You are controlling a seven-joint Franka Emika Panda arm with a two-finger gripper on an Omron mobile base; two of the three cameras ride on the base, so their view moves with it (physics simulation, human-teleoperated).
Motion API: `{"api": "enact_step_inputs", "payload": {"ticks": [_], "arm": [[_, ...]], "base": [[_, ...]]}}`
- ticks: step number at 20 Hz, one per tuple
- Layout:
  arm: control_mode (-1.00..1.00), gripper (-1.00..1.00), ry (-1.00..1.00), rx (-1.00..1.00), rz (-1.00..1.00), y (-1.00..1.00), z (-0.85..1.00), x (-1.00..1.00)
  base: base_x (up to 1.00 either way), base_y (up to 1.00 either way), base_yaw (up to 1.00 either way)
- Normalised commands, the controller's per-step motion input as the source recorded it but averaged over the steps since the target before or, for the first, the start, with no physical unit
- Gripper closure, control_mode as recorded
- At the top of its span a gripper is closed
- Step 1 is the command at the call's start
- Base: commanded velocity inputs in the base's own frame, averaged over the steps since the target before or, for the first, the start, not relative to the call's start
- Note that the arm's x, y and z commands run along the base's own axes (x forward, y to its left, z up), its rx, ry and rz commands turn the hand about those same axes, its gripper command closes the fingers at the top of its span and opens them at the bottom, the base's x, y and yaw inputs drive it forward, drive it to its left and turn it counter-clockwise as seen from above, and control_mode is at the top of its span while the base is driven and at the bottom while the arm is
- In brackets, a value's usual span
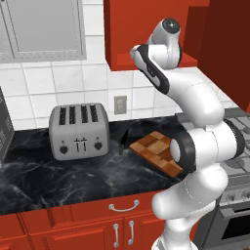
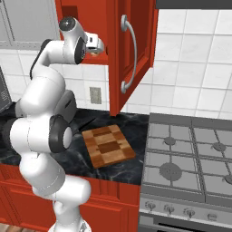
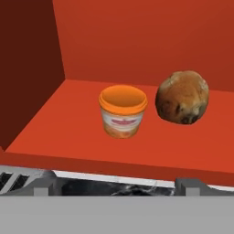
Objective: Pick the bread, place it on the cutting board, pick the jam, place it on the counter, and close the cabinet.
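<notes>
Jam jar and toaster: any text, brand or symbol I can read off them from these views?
Jam jar: white label with a red band, lettering too blurred to read.
Toaster: small dark marks between its front knobs, symbols rather than words, too small to make out.
Nothing else carries readable text.

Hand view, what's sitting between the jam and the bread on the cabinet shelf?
Nothing. In the hand view, only a narrow strip of bare red shelf separates the jam from the bread.
</notes>
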Motion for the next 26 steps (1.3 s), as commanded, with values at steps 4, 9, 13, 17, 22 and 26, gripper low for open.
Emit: {"api": "enact_step_inputs", "payload": {"ticks": [4,9,13,17,22,26], "arm": [[-1.0,-1.0,0.0,0.0,0.0,0.0,0.0,0.26],[-1.0,-1.0,0.0,0.0,0.0,0.0,0.0,0.21],[-1.0,-1.0,0.0,0.0,0.0,0.0,0.0,0.23],[-1.0,-1.0,0.0,0.0,0.0,0.0,0.0,0.19],[-1.0,-1.0,0.0,0.0,0.0,0.0,0.0,0.15],[-1.0,-1.0,0.0,0.0,0.0,0.0,0.0,0.13]], "base": [[0.0,0.0,0.0],[0.0,0.0,0.0],[0.0,0.0,0.0],[0.0,0.0,0.0],[0.0,0.0,0.0],[0.0,0.0,0.0]]}}
